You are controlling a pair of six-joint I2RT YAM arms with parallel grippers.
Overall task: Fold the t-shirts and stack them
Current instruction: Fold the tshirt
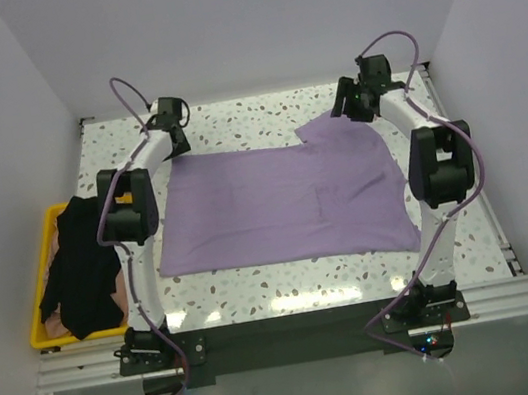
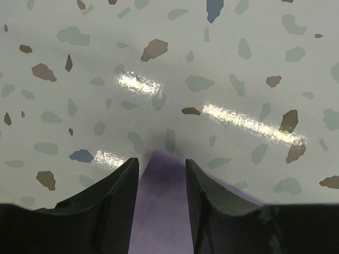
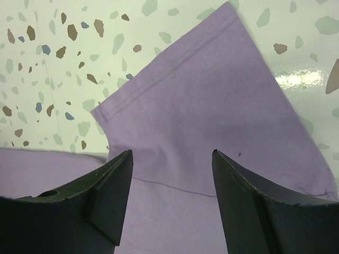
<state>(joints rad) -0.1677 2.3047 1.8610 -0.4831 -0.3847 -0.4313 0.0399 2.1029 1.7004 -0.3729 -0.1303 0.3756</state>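
Black t-shirt (image 1: 82, 263) is heaped in the yellow crate (image 1: 37, 342) at 8 o'clock, draped over its rim, not yet folded. Lavender t-shirt (image 1: 285, 204) lies spread flat mid-surface (image 1: 231, 122), unfolded.

Left hand (image 2: 161, 161) is at the lavender shirt's 11 o'clock corner. Fingers sit astride the corner tip and cloth fills the gap; cannot tell whether it is pinched or only straddled. Risk: only the very tip lies between the fingers, so a lift may slip it free, or take one layer and leave the other behind.

Right hand (image 3: 172, 153) is at 1 o'clock, spread wide over the sleeve. The fabric is flat beneath it and nothing is gripped. Risk: closing here takes sleeve rather than shoulder, so the body would trail and the fold come out skewed. If one hand rises ahead of the other, the cloth drags and bunches.

Count:
- T-shirts: two, one black and one lavender. A pinkish scrap shows under the black one, kind unclear.
- Crate: one.
- Hands: two.
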